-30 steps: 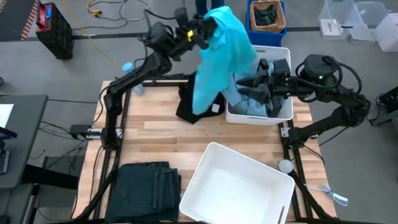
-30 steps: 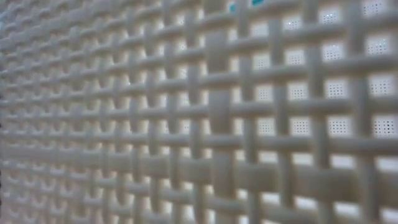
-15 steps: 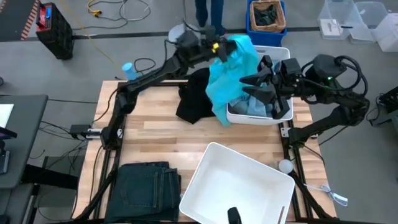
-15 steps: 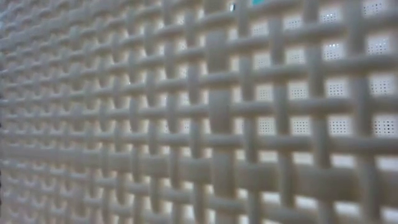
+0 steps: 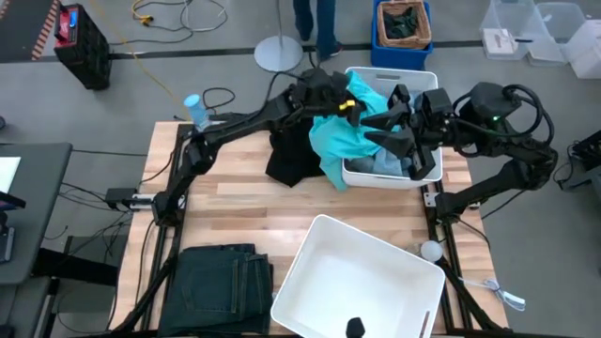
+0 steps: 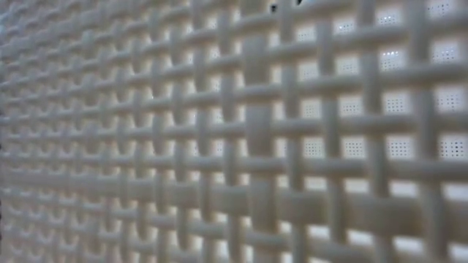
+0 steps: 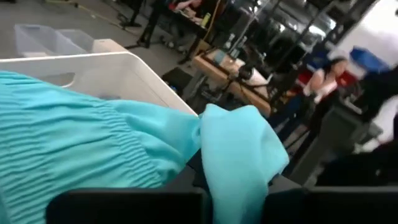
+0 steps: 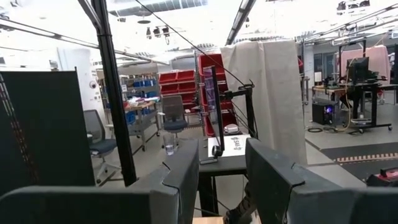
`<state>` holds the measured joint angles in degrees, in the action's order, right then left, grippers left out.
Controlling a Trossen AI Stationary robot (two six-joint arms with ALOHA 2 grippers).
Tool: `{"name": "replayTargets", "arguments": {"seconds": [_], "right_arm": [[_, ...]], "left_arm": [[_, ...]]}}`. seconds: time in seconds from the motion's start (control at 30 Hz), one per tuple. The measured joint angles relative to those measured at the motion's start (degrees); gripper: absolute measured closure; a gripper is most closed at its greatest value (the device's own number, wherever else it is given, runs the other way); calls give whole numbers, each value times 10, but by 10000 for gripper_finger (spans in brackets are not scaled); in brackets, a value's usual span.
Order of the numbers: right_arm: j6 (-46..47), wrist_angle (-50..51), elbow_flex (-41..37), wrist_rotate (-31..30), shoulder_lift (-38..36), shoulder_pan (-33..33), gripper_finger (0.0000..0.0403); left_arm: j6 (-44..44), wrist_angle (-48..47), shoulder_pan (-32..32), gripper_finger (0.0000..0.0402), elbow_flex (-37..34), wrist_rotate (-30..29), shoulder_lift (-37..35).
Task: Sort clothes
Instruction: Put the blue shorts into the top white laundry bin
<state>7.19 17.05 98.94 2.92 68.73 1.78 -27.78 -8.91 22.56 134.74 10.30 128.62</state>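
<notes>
Turquoise cloth fills the left gripper [image 5: 346, 103], which is clenched on the bright top [image 5: 340, 141] at the far half of the far white bin's left rim. From that pinch the top runs two ways: a gathered bunch lies over the bin's rim and into it, while the longer tail hangs down the bin's outer left wall toward the wooden surface [image 5: 235, 202]. In the left wrist view the same cloth [image 7: 93, 155] spreads from between the dark fingers out across the bin's white wall [image 7: 124, 68].

Across the bin, the right gripper [image 5: 390, 131] hovers with its fingers spread and nothing between them, pointing left toward the top over the pale blue denim [image 5: 385, 164] already lying inside. Its wrist camera looks out level into the room past two separated fingers [image 8: 180, 180].

Judged from this, the move ahead turns on one line: the top's length crosses the bin's left rim, with the left gripper at the rim and the bin's hollow lying to its right. Letting go here would likely leave the tail draped outside; carrying the pinch further right, toward the waiting arm, should bring it in.

Just left of the bin a black top [image 5: 291, 155] lies crumpled on the surface. Dark jeans [image 5: 221, 277] sit folded at the near-left corner, well apart, beside a second white bin [image 5: 319, 253] holding one small dark object [image 5: 356, 327].
</notes>
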Motion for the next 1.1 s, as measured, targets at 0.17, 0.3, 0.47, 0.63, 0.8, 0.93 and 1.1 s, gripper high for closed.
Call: {"name": "replayTargets", "arguments": {"seconds": [0.17, 0.3, 0.47, 0.63, 0.8, 0.93, 1.1], "right_arm": [[0, 5, 0, 0, 0, 0, 255], [0, 5, 0, 0, 0, 0, 255], [0, 7, 0, 0, 0, 0, 255], [-1, 7, 0, 0, 0, 0, 255], [-2, 7, 0, 0, 0, -1, 255], [-2, 6, 0, 0, 0, -7, 255], [-2, 6, 0, 0, 0, -16, 255]], "left_arm": [[10, -2, -1, 317, 0, 15, 0], [4, -9, -2, 238, 0, 41, -2], [9, -32, -2, 158, 0, 59, -29], [60, -125, -3, 145, 1, 59, -63], [105, -237, -13, 147, 1, 39, -68], [126, -291, -29, 147, 1, 3, -66], [156, -326, -41, 144, 1, -6, -67]]}}
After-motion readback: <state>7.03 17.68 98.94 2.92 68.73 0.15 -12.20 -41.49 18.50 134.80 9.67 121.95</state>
